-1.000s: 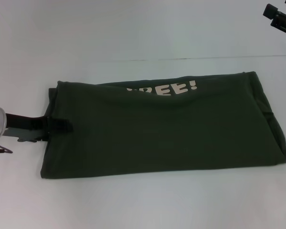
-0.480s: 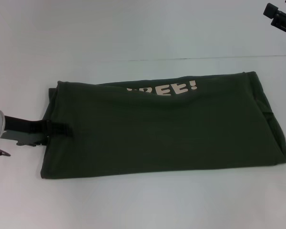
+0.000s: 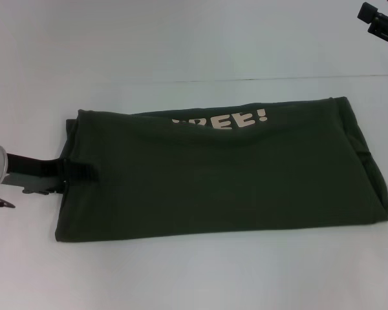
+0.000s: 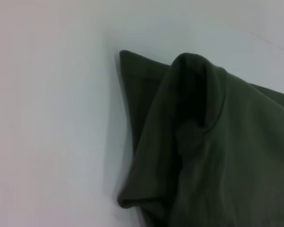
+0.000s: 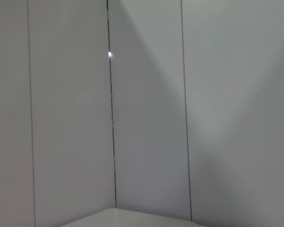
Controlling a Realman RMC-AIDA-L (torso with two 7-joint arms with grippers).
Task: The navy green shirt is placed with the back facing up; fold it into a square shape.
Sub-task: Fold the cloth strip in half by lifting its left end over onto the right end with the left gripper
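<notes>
The navy green shirt [image 3: 223, 171] lay folded into a long band across the white surface [image 3: 181, 278], its near edge straight. At the shirt's left end the left claw [image 3: 84, 172] reached in low, one dark finger resting on top of the cloth — the other was hidden, so it appeared closed on the shirt's edge. The left wrist view showed only rumpled hem folds. Farther back, cream lettering [image 3: 229, 120] peeked out, cut off to "REE!". The right claw [image 3: 379, 21] hung at the far right corner, mostly out of frame — whether open or closed, I cannot tell.
</notes>
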